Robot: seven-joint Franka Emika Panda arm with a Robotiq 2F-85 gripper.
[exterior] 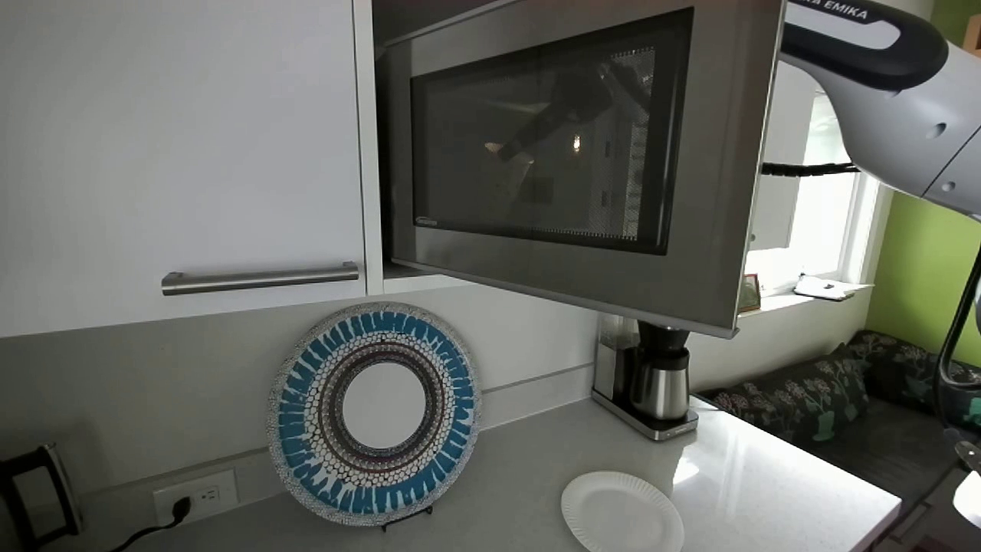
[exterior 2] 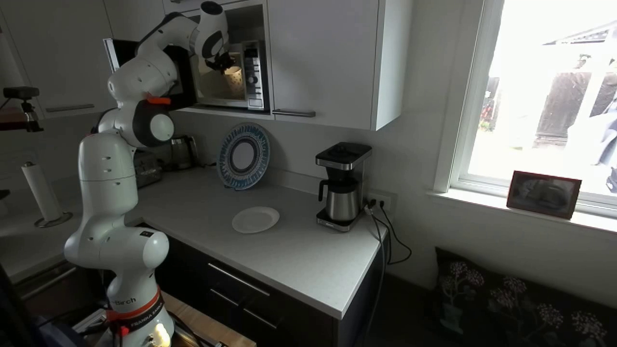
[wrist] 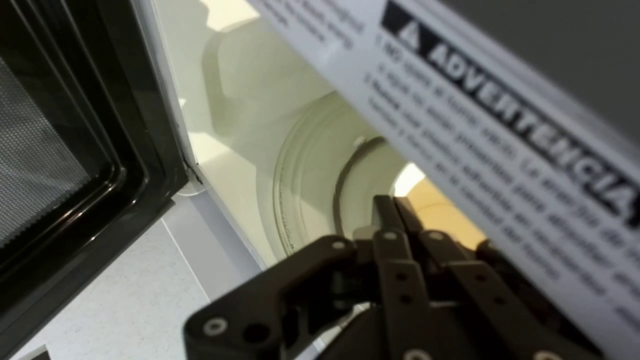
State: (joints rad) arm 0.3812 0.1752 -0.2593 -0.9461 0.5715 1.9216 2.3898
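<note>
The site is a home kitchen. Indicators: white flat-front wall cabinets (exterior 2: 323, 62) with brushed-metal bar handles (exterior: 260, 280); a steel-coloured microwave oven (exterior: 536, 161) seated in a cabinet recess (exterior 2: 245, 17); a pale grey countertop (exterior 2: 289, 262) carrying a black-and-steel coffee maker (exterior 2: 343, 188) and a round white plate (exterior 2: 255, 220); a white paper roll (exterior 2: 42, 193) on a round metal stand (exterior 2: 60, 220). Domestic character is shown by the dark-framed picture (exterior 2: 543, 193) on the white windowsill (exterior 2: 482, 201) and the black flower-patterned cushions (exterior: 805, 391) below.

Your pale countertop (exterior 2: 289, 262), as you see it in both exterior views, a white plate (exterior 2: 255, 220) lying flat, a coffee maker (exterior 2: 343, 188) near its end, a blue-banded disc (exterior 2: 243, 156) propped on a dark stand (exterior: 406, 519), a kettle (exterior 2: 181, 153) beside a toaster (exterior 2: 147, 168)
</note>
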